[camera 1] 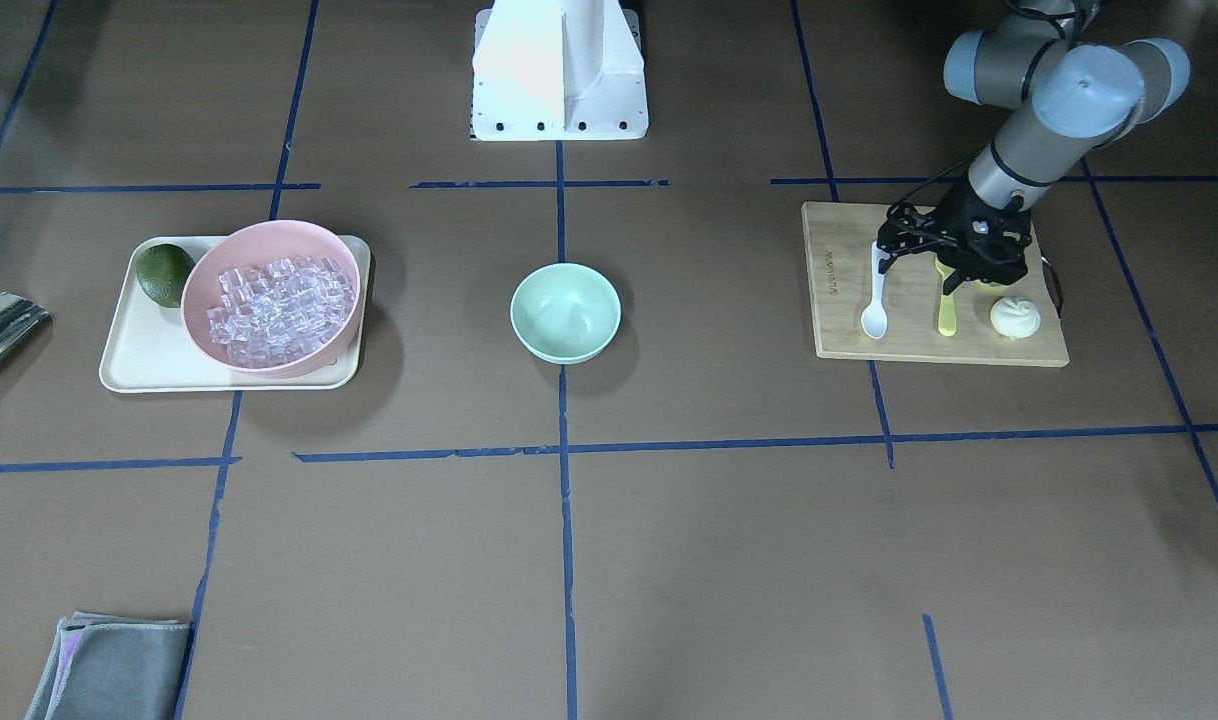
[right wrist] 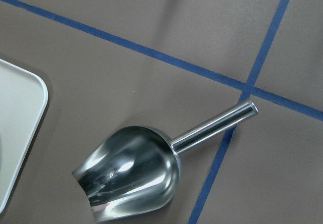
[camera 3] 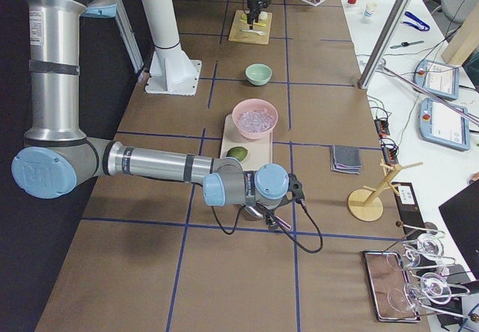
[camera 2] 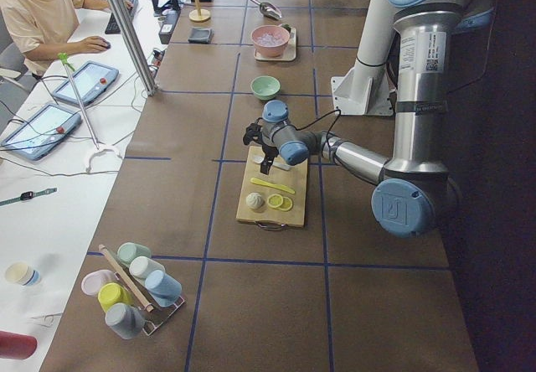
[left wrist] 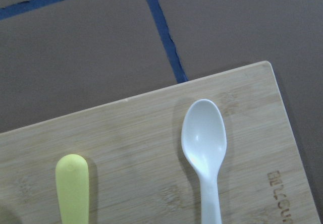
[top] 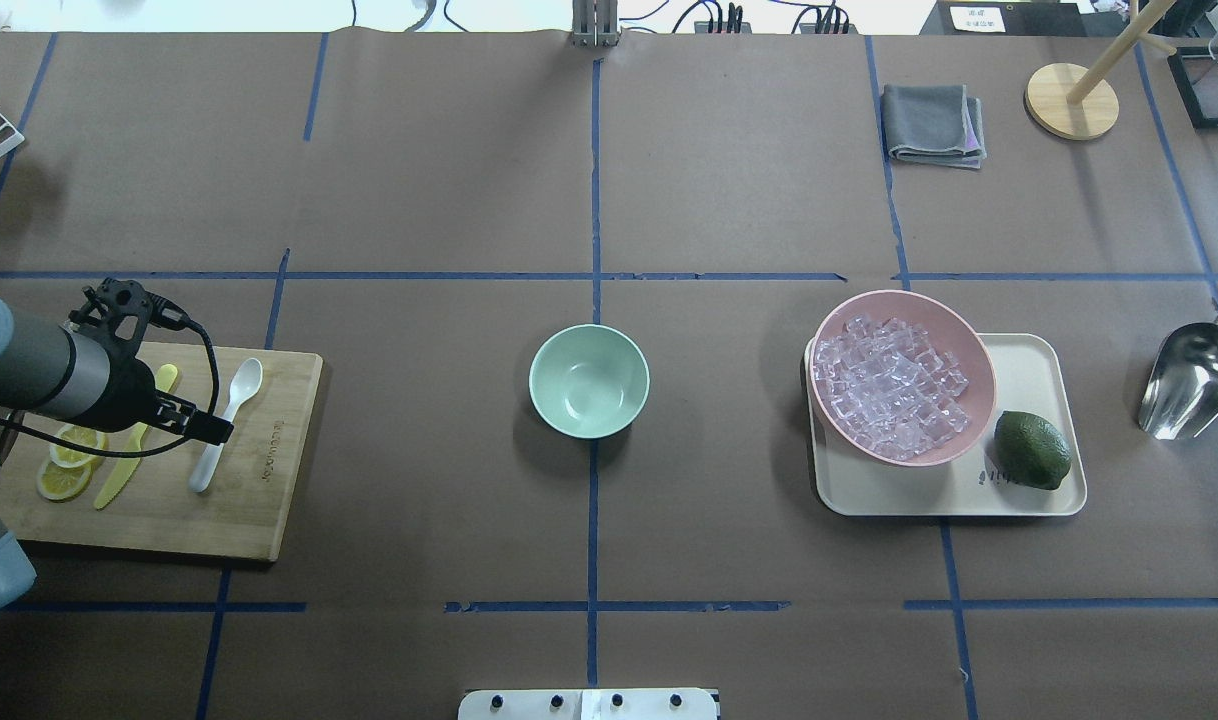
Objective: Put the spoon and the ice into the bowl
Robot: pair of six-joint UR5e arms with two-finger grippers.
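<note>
The white spoon (top: 231, 400) lies on the wooden cutting board (top: 269, 500) at the table's left end, beside a yellow-green knife (top: 129, 450). My left gripper (top: 209, 428) hangs open just above the spoon's handle (camera 1: 875, 300); the left wrist view shows the spoon (left wrist: 204, 148) but no fingers. The mint-green bowl (top: 589, 381) stands empty at the table's middle. The ice (top: 889, 385) is heaped in a pink bowl (top: 904, 297). My right gripper (camera 3: 263, 214) hovers over a steel scoop (right wrist: 131, 176); it is open.
The pink bowl and an avocado (top: 1032, 450) sit on a cream tray (top: 1029, 350). The steel scoop (top: 1191, 380) lies right of the tray. Lemon slices (top: 69, 460) and a white bun (camera 1: 1015, 318) share the board. A grey cloth (top: 934, 122) lies at the far side.
</note>
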